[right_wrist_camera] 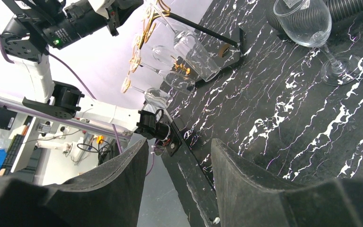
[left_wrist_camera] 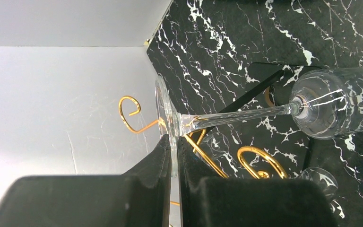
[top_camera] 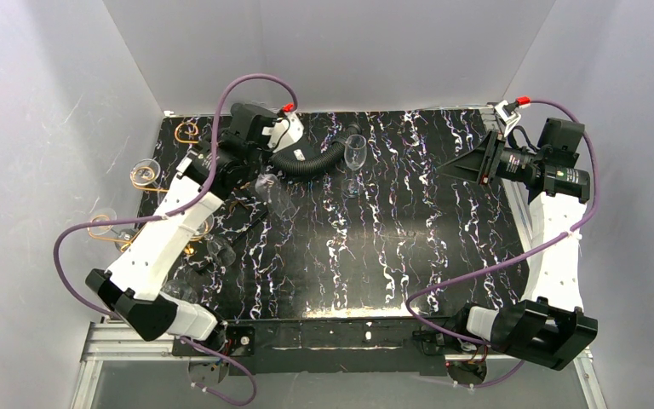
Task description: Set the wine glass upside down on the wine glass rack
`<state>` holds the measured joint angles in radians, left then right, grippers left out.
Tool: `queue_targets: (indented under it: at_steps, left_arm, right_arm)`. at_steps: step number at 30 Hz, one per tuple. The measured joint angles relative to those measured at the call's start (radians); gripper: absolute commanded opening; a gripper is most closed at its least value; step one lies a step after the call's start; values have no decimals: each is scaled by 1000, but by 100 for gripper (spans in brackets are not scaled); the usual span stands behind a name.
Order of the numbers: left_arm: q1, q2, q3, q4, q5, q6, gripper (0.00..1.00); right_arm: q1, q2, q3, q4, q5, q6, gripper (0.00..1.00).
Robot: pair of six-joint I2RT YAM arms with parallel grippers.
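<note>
The black marbled table fills the top view, and the wine glass rack stands along its left edge with several glasses hanging from it. The right gripper waits at the upper right of the top view, its fingers spread wide and holding nothing. In the upper left, the left gripper is clamped on the thin rim of the foot of the wine glass. The stem runs rightward across the left wrist view to the bowl, just beside the gold scrolls. The main risk looks like the hold itself: with only the disc's edge pinched and the bowl's weight far out, the glass could pivot or slip. Any misalignment could also knock the foot against a wire, or the bowl against a hung neighbour.
</note>
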<state>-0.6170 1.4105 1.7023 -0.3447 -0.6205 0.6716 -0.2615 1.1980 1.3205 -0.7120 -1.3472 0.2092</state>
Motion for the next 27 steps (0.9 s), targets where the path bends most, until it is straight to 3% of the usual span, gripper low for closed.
queue_targets:
  at_steps: [27]
  left_arm:
    - [33, -115, -117, 29, -36, 36, 0]
  right_arm:
    - [0, 1, 0, 29, -3, 25, 59]
